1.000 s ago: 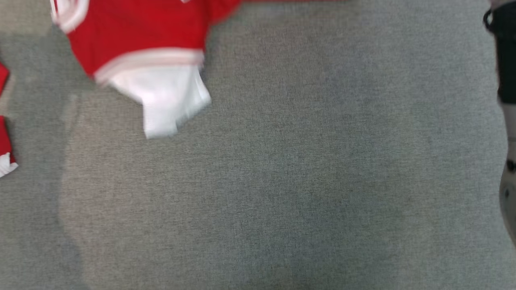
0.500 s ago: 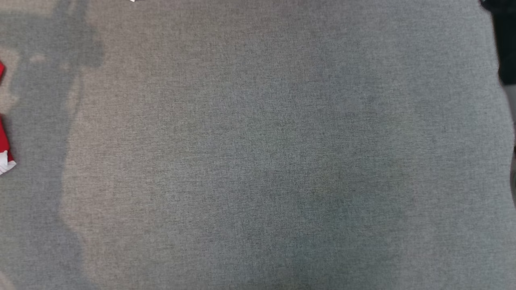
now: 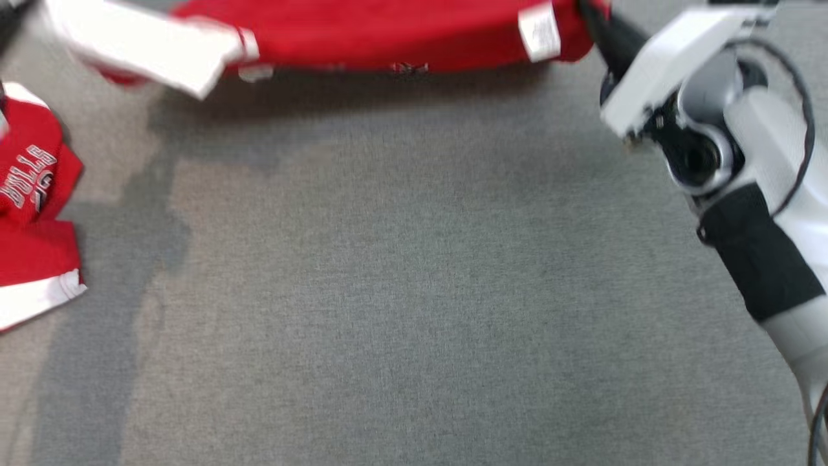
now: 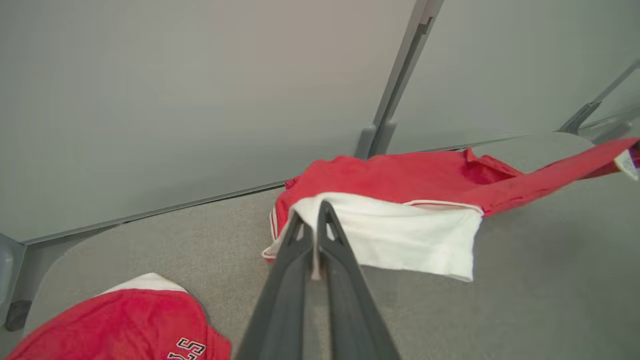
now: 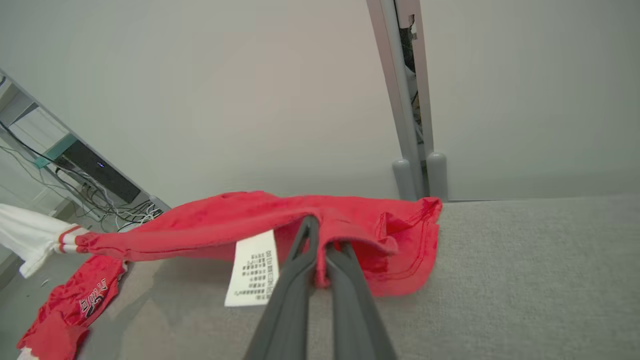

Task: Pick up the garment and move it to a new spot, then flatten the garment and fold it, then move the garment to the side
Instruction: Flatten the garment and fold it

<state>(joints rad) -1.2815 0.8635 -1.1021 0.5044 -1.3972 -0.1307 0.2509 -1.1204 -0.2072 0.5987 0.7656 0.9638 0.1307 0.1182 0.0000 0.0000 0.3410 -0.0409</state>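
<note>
i have left gripper (image 4: 311, 214) and right gripper (image 5: 320, 232) pinched tight on the red garment (image 3: 388, 32), stretched across the far side.

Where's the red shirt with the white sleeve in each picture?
Head view: the red cloth shirt with a white sleeve stretches along the top edge.
Left wrist view: it runs centre to right edge, sleeve in the left pincer.
Right wrist view: it sits centre, gripped by the right pincer.
Shared landmark: the second red lettered jersey, at the left in all three.
</note>
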